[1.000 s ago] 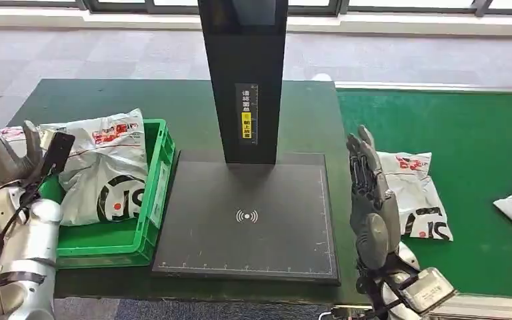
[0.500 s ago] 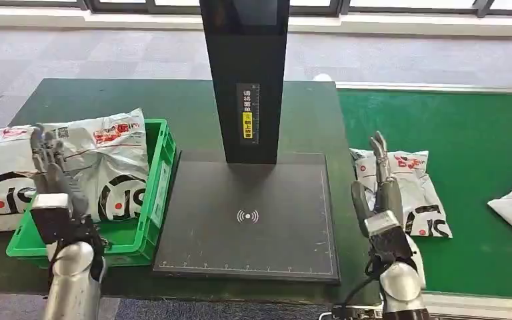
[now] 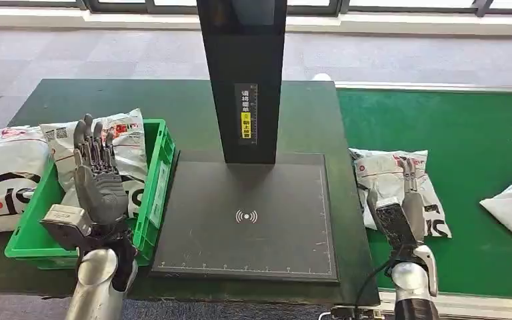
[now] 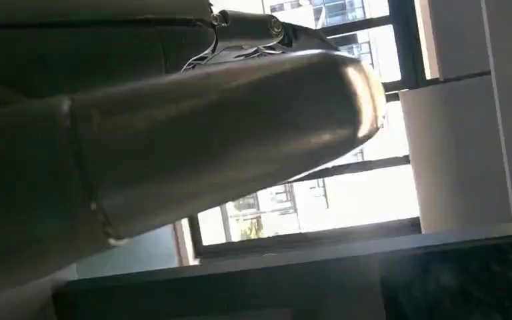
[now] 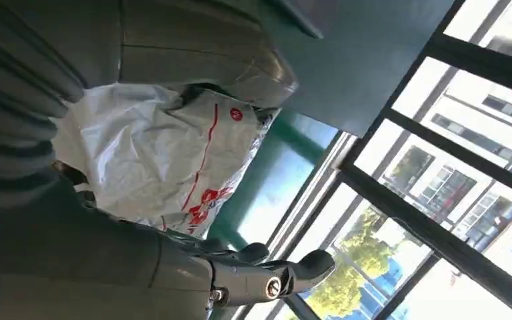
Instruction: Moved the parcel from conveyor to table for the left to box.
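Black post (image 3: 243, 73) blocks mat (image 3: 247, 220) rear; mat front open btwn crate (image 3: 155, 193) & parcel (image 3: 400, 183).

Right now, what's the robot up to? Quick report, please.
Left robot hand open, raised over crate. Right robot hand open over parcel on conveyor. Nothing blocking.

The head view is bright and sharp, lit by daylight. The floor (image 3: 73, 53) past the far edge of the table (image 3: 140, 100) looks pale and washed out. The black pad (image 3: 247, 220) shines a little. In the left wrist view, the window (image 4: 347, 193) glows so white that the things outside fade away, and the left hand (image 4: 173, 147) in front is dark and blurry. In the right wrist view, the windows (image 5: 453, 167) glare too. The right hand (image 5: 73, 100) there is dim and soft, but the parcel (image 5: 167, 153) is well lit.
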`<state>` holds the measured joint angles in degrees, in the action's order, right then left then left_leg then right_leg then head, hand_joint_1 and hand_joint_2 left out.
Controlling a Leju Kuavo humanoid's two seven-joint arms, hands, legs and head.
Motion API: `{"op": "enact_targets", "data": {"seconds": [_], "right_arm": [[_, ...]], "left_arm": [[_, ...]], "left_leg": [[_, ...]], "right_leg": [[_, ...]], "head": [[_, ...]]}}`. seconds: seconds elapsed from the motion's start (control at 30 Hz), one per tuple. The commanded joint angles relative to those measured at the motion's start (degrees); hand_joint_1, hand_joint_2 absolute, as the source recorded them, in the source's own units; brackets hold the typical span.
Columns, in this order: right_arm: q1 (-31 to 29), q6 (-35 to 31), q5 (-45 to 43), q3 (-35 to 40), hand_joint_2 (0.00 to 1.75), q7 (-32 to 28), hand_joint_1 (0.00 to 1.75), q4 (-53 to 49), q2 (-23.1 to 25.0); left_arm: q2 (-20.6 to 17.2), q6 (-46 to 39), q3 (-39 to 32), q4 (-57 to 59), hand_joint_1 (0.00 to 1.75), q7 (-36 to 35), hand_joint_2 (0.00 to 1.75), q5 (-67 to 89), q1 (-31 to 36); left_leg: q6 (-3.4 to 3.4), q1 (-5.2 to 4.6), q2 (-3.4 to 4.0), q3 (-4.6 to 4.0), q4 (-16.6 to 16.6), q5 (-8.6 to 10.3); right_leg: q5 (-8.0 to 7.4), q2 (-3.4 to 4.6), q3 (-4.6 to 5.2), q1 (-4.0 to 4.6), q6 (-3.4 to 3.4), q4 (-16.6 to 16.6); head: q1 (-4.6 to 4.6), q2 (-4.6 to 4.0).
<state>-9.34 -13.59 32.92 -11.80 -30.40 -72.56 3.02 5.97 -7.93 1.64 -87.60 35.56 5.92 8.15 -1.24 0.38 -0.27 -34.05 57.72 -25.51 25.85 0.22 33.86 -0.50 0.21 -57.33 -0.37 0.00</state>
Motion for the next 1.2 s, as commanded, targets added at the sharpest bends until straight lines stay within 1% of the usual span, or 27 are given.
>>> {"op": "enact_targets", "data": {"seconds": [0.03,0.1,0.17,0.23,0.33,0.43,0.47,0.6,0.67,0.73,0.87,0.9,0.97,1.0,1.03,1.07,1.1,1.13,1.2], "right_arm": [[-6.6,-8.9,13.2,-10.9,1.75,9.2,0.00,19.0,-1.2],[-8.3,-9.9,14.4,-14.4,1.75,9.4,0.00,25.5,-3.0],[-11.4,-11.5,17.0,-17.7,1.75,9.9,0.00,33.5,-5.2],[-14.4,-12.6,20.0,-18.4,1.75,12.0,0.00,38.7,-6.6],[-19.5,-12.9,23.1,-18.7,1.75,14.3,0.00,45.4,-7.1],[-22.8,-13.0,27.3,-17.1,1.75,18.0,0.00,48.8,-7.3],[-24.3,-12.4,28.8,-16.3,1.75,19.2,0.00,49.8,-7.3],[-28.9,-10.8,35.4,-12.9,1.75,25.5,0.00,53.1,-7.4],[-30.8,-9.7,37.3,-11.9,1.75,27.6,0.00,54.2,-7.2],[-31.7,-9.0,38.1,-11.5,1.75,28.3,0.00,54.6,-6.9],[-32.4,-9.6,39.5,-10.6,1.75,28.6,0.00,55.0,-5.9],[-32.4,-10.2,39.8,-10.4,0.00,28.7,0.00,55.1,-5.3],[-32.5,-9.1,39.7,-10.2,0.00,28.5,0.00,55.7,-4.9],[-32.7,-4.9,40.3,-10.0,0.00,30.0,0.00,56.7,-4.9],[-32.5,-1.5,41.3,-9.6,1.75,33.0,0.00,57.4,-5.1],[-31.9,0.7,41.9,-9.3,1.75,34.3,0.05,57.2,-5.3],[-31.4,1.7,42.5,-9.0,1.75,35.2,1.75,57.3,-5.5],[-30.7,6.0,45.0,-7.4,1.75,39.0,1.75,57.8,-6.3],[-29.7,8.1,45.7,-7.3,1.75,40.0,1.75,57.6,-6.8]], "left_arm": [[0.9,8.4,6.6,-2.8,0.00,0.5,0.00,1.8,-1.4],[0.4,12.0,7.6,-3.6,0.00,1.5,0.00,2.4,-2.1],[1.3,14.6,6.5,-3.2,0.00,2.1,0.00,2.8,-2.1],[1.7,15.5,6.4,-3.5,0.00,2.3,0.00,4.0,-2.4],[1.9,17.3,6.6,-5.0,0.00,3.2,0.00,5.2,-4.2],[2.1,17.7,6.4,-5.7,0.00,3.2,0.00,5.4,-4.8],[2.2,17.8,6.5,-5.8,0.00,3.1,0.00,5.9,-4.8],[2.5,18.4,6.6,-5.0,0.00,3.1,0.00,6.1,-4.6],[2.6,18.5,6.7,-4.3,0.00,3.2,0.00,6.3,-4.2],[3.0,18.2,6.7,-4.0,0.00,2.9,0.00,6.4,-2.9],[3.4,17.9,6.8,-4.0,0.00,1.8,0.00,6.6,-1.8],[3.4,17.9,7.0,-4.3,0.00,1.4,0.00,6.6,-1.6],[3.1,18.0,7.2,-4.1,0.00,1.2,0.00,6.5,-1.7],[2.7,18.1,7.3,-3.4,0.00,1.0,0.00,6.1,-1.4],[2.5,18.3,7.3,-2.4,0.00,1.0,0.00,5.9,-0.9],[2.5,18.4,7.3,-1.8,0.00,1.0,0.00,5.9,-0.4],[2.5,18.5,7.2,-1.6,0.00,1.0,0.00,5.9,0.0],[2.6,18.7,7.3,-1.5,0.00,1.0,0.00,5.9,0.3],[2.5,18.9,7.4,-1.8,0.00,1.0,0.00,5.8,-0.1]], "left_leg": [[0.06,0.02,-0.04,0.12,-0.1,0.01],[0.10,0.02,-0.09,0.21,-0.1,0.03],[0.11,0.01,-0.14,0.20,-0.1,0.03],[0.16,-0.01,-0.08,0.27,-0.2,0.04],[0.11,-0.08,0.15,0.10,0.0,-0.03],[0.13,-0.08,0.32,0.26,-0.1,-0.04],[0.09,-0.07,0.25,0.12,0.0,-0.04],[0.10,-0.11,0.29,0.08,0.0,-0.01],[0.13,-0.11,0.34,0.14,0.0,0.01],[0.11,-0.09,0.26,0.11,0.0,0.03],[0.09,-0.06,0.12,0.04,0.0,0.09],[0.10,-0.06,0.13,0.09,0.0,0.08],[0.11,-0.06,0.16,0.16,-0.1,0.09],[0.09,-0.07,0.14,0.10,0.0,0.08],[0.09,-0.07,0.14,0.15,-0.1,0.09],[0.10,-0.04,0.16,0.18,-0.1,0.09],[0.09,-0.05,0.05,0.14,-0.1,0.10],[0.09,-0.05,0.01,0.20,-0.1,0.11],[0.07,-0.02,-0.09,0.11,0.0,0.11]], "right_leg": [[-0.02,-0.07,-0.19,0.02,0.04,0.1],[-0.04,-0.15,-0.31,0.01,0.07,0.2],[-0.02,-0.18,-0.31,-0.10,0.08,0.2],[-0.07,-0.14,-0.39,-0.14,0.09,0.3],[-0.10,0.11,-0.12,-0.22,0.11,0.1],[-0.17,0.24,-0.23,-0.21,0.12,0.2],[-0.12,0.19,-0.08,-0.21,0.12,0.1],[-0.12,0.24,0.02,-0.21,0.12,0.0],[-0.15,0.28,-0.05,-0.20,0.12,0.1],[-0.14,0.21,-0.03,-0.18,0.12,0.0],[-0.12,0.09,-0.02,-0.17,0.12,0.0],[-0.12,0.08,-0.08,-0.16,0.12,0.0],[-0.14,0.11,-0.14,-0.17,0.10,0.1],[-0.11,0.11,-0.08,-0.20,0.11,0.0],[-0.12,0.10,-0.14,-0.20,0.10,0.1],[-0.14,0.10,-0.18,-0.17,0.09,0.1],[-0.11,0.01,-0.17,-0.18,0.10,0.1],[-0.11,-0.04,-0.23,-0.17,0.09,0.1],[-0.09,-0.12,-0.18,-0.15,0.12,0.1]], "head": [[0.00,0.00],[0.00,0.00],[0.00,0.00],[0.02,0.00],[0.02,0.00],[0.02,0.00],[0.00,0.00],[0.00,0.00],[0.02,0.00],[0.02,0.00],[0.02,0.00],[0.00,0.00],[0.00,0.00],[0.00,0.00],[0.02,0.00],[0.02,0.00],[0.00,0.00],[0.02,0.00],[0.02,0.00]]}}
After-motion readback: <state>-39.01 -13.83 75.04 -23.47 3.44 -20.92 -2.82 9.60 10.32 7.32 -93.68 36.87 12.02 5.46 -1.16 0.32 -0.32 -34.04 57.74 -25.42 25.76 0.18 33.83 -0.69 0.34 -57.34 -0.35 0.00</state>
